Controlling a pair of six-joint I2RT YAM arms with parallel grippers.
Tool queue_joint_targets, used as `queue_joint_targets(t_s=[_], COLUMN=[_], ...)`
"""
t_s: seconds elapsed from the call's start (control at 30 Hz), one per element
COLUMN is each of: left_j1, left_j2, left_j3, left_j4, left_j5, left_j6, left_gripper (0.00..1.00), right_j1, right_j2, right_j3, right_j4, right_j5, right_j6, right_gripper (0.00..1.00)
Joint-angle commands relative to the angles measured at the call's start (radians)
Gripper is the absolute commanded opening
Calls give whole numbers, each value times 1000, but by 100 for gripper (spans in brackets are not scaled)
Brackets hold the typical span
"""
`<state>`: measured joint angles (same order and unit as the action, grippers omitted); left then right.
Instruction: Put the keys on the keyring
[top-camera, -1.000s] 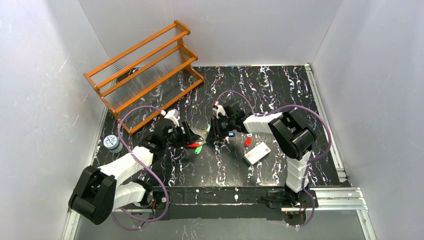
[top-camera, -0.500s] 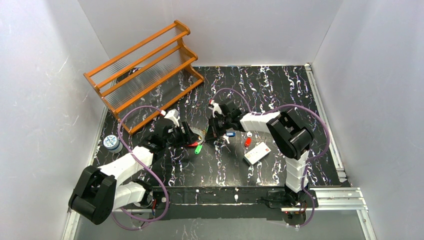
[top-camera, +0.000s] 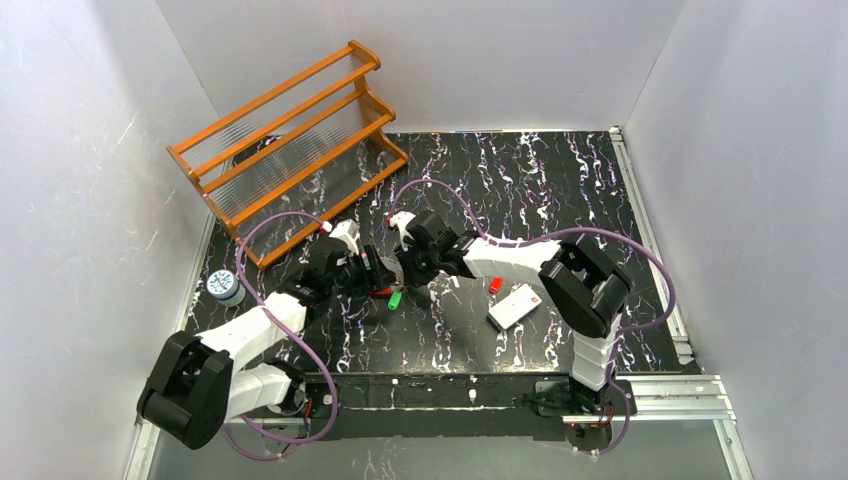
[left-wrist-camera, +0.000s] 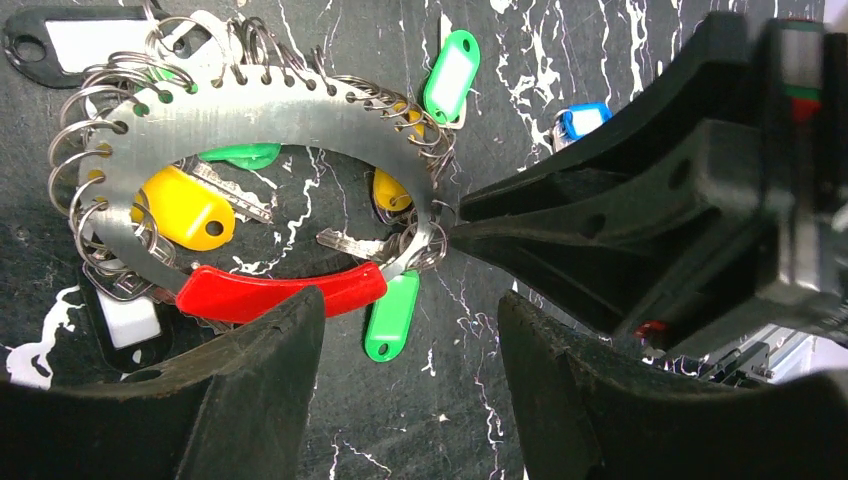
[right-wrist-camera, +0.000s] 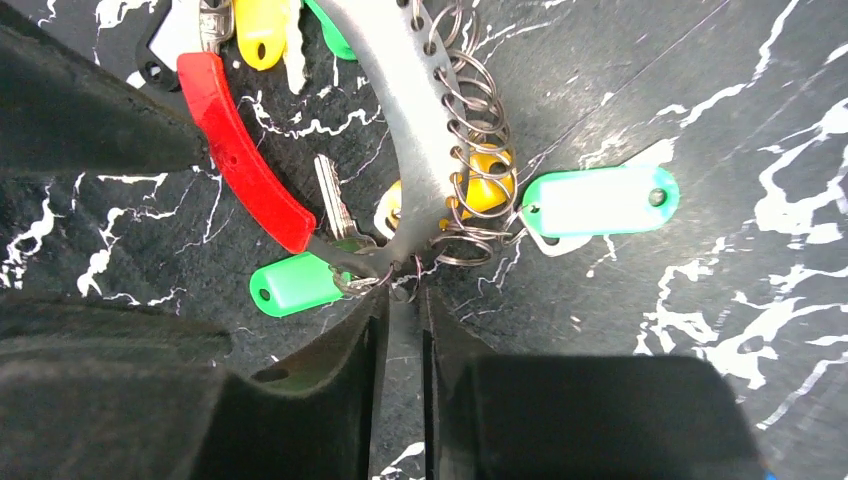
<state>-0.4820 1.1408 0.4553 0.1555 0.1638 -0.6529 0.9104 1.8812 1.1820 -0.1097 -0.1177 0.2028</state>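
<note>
Left wrist view: keyring (left-wrist-camera: 290, 110) on worktop (left-wrist-camera: 380, 30), several keys (left-wrist-camera: 185, 205) already hung; its red grip is fixed along the rim. Left hand (left-wrist-camera: 412, 300) open beside it; right hand (right-wrist-camera: 403, 300) closed to a slit at its rim.

Black tabletop (top-camera: 560, 180) veined with white carries an orange wooden tiered rack (top-camera: 285, 135) far left, a small blue-white jar (top-camera: 224, 287) at the left edge, a flat silver keyring (left-wrist-camera: 280, 110) with coloured keys (left-wrist-camera: 185, 205) mid-table, and a white rectangular card (top-camera: 514, 305) right.

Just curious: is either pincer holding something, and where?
The right pincer seems to pinch the keyring at its end near the red segment; left pincer open.
</note>
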Motion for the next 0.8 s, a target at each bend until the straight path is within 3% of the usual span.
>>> queue_joint_targets(t_s=[0.0, 0.17, 0.47, 0.6, 0.77], left_j1=[0, 0, 0, 0, 0], left_j2=[-28, -59, -62, -57, -48], left_j3=[22, 20, 14, 12, 8], left_j4=[-24, -43, -42, -35, -30], left_j5=[-24, -45, -42, -36, -27], left_j6=[22, 34, 31, 30, 27], left_gripper=[62, 63, 63, 63, 63], right_j1=[14, 9, -103, -188, -214], right_j2=[-100, -151, -136, -91, -12], right_j3=[4, -39, -67, -83, -75], right_j4=[32, 75, 101, 167, 197], right_j5=[159, 148, -132, -320, -431], right_j6=[-60, -47, 115, 211, 240], right_gripper=[30, 43, 42, 40, 39])
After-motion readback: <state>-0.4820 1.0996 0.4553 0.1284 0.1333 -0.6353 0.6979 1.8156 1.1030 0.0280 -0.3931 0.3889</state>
